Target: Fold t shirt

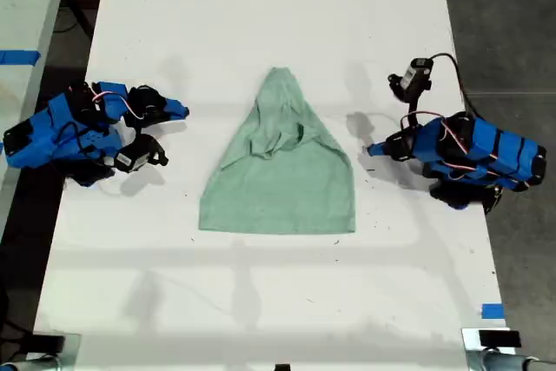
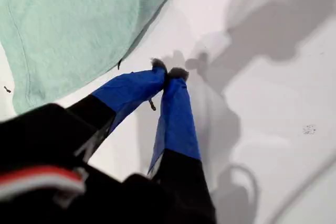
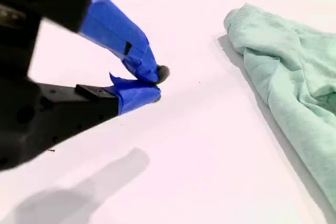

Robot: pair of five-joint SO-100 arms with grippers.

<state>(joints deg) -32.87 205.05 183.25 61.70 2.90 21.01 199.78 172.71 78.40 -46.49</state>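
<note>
The pale mint-green t shirt (image 1: pixel 280 171) lies in the middle of the white table (image 1: pixel 261 301), bunched to a narrow point at the far end and wide at the near hem. My first gripper (image 1: pixel 372 150) rests at the exterior view's right, just off the shirt's edge. In the first wrist view it (image 2: pixel 168 70) is shut on nothing, with the t shirt (image 2: pixel 73 30) beyond it. My second gripper (image 1: pixel 181 111) sits at the exterior view's left, apart from the shirt. It (image 3: pixel 156 82) is shut and empty, and the t shirt (image 3: pixel 283 72) shows its ribbed end.
Dark floor (image 1: pixel 508 23) borders the table at the exterior view's right. Another pale surface with blue tape (image 1: pixel 17 56) stands at the exterior view's left. A blue tape mark (image 1: pixel 492 310) sits near the table's front corner on the exterior view's right.
</note>
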